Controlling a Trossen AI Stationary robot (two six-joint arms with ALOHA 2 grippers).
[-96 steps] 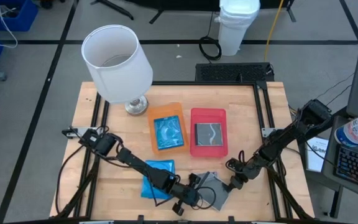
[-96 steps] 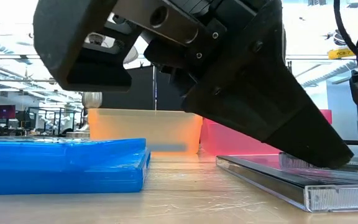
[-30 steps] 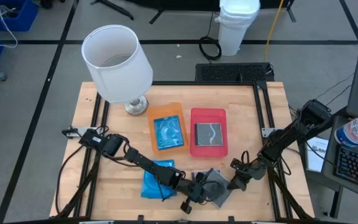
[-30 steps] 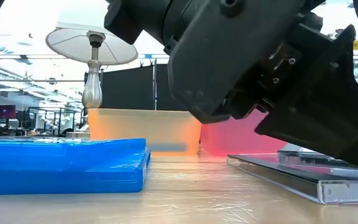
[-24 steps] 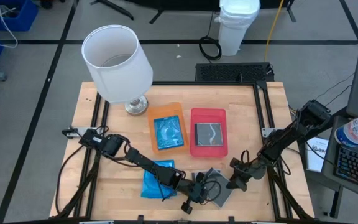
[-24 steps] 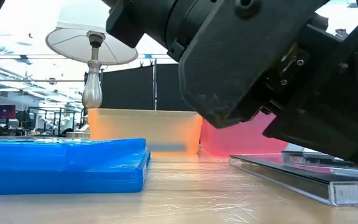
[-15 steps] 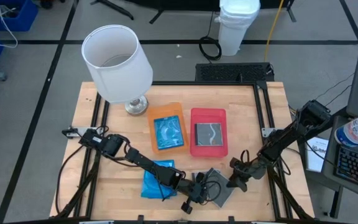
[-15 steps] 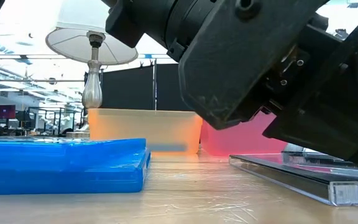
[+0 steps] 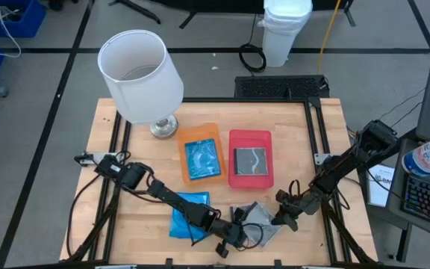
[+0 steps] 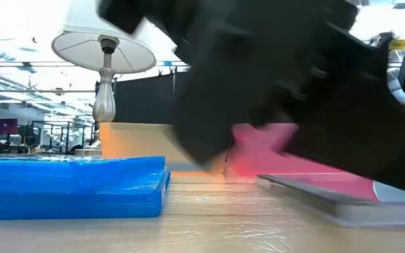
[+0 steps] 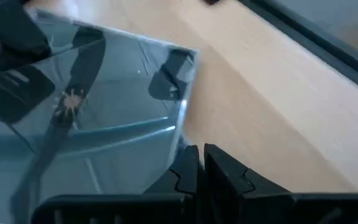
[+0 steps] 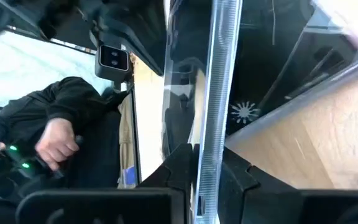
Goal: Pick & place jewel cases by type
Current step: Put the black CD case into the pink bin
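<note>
Clear jewel case (image 12: 215, 93) edge-on between the right fingers (image 12: 179, 168).

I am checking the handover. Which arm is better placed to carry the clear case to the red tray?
Probably right: the right gripper pinches the clear case edge, nearer the red tray.

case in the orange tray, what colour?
Translucent bright blue case in the orange tray; high view shows it best.

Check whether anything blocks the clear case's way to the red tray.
Nothing visible does. The clear case sits near the table's front edge, with the right tool shut on its edge. Bare wood lies between it and the red tray, which already holds one dark case.
</note>
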